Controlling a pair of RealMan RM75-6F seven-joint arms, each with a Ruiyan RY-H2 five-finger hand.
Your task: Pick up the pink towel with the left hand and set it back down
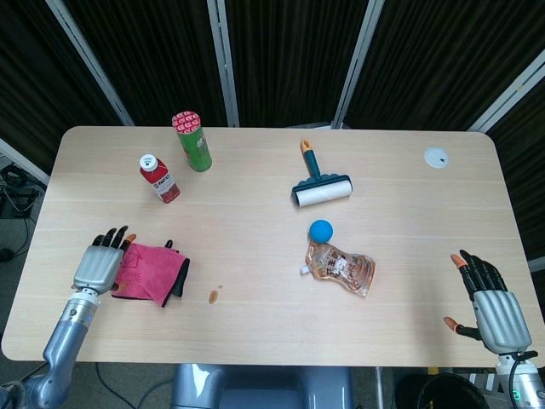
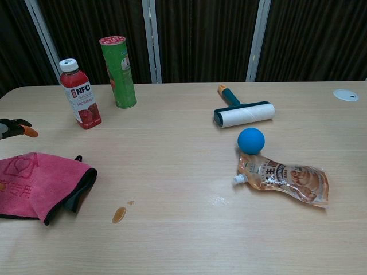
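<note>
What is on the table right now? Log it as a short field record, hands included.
target: pink towel, folded, flat on the table, black edge toward centre
left hand: over the towel's left edge, fingers apart, not lifting it
right hand: open, at the near right table edge
bottle: red juice bottle, upright
can: green canister, upright
centre: lint roller, blue ball, drink pouch lying flat
stain: small brown spill
</note>
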